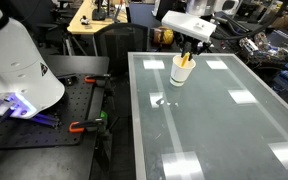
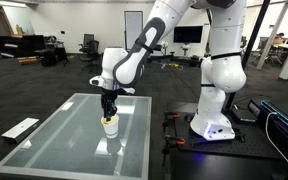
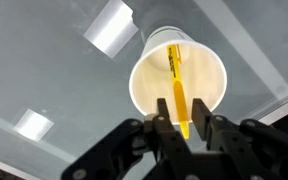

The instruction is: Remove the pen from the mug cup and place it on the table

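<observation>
**A:** Which step is the arm working on?

**B:** The grasp, I'm judging. The claw (image 3: 187, 120) is hanging right over the cup (image 3: 212, 85), with its fingers (image 3: 162, 118) straddling the top end of the pen (image 3: 176, 75). The gap between them is looking narrow, but I can't tell whether the pads are pressing on the pen.

**A:** And where is the pen sitting?

**B:** Inside the cup, not lifted out yet. In an exterior view its top (image 1: 187, 60) is poking just above the rim, under the claw.

**A:** Which way is it pointing?

**B:** It's leaning, not standing straight. The lower end is resting deep in the cup toward the far wall, and the upper end is tilting toward the near rim and up between the fingers. So the long axis is running steeply — close to upright, tipped a little.

**A:** What is the next move asking for?

**B:** A firm pinch if one isn't there, then a pull up along that tilted axis, so the pen isn't dragging on the rim and tipping the cup. After that comes carrying it aside and laying it flat on the bench (image 3: 44, 60), clear of the cup.
</observation>
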`<action>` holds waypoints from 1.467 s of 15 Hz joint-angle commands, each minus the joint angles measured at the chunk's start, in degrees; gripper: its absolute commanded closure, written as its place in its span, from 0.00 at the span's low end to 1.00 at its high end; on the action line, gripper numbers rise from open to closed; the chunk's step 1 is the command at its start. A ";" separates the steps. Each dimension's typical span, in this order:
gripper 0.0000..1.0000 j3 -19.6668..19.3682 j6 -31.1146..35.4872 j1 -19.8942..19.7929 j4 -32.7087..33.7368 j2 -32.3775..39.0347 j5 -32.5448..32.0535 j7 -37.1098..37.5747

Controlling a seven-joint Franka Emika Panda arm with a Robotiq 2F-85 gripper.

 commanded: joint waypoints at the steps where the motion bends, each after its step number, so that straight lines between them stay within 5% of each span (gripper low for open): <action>1: 0.64 2.63 1.52 -2.72 1.44 2.25 1.61 -2.52; 12: 0.65 7.40 2.50 -6.98 3.87 6.57 1.95 -4.53; 13: 0.69 7.88 2.64 -7.42 4.12 6.98 2.13 -5.21; 14: 0.89 8.24 2.74 -7.79 4.39 7.40 2.20 -5.38; 16: 0.99 9.02 3.16 -8.56 4.70 8.09 2.39 -6.13; 22: 0.97 9.83 4.30 -9.37 2.81 6.36 1.28 -4.31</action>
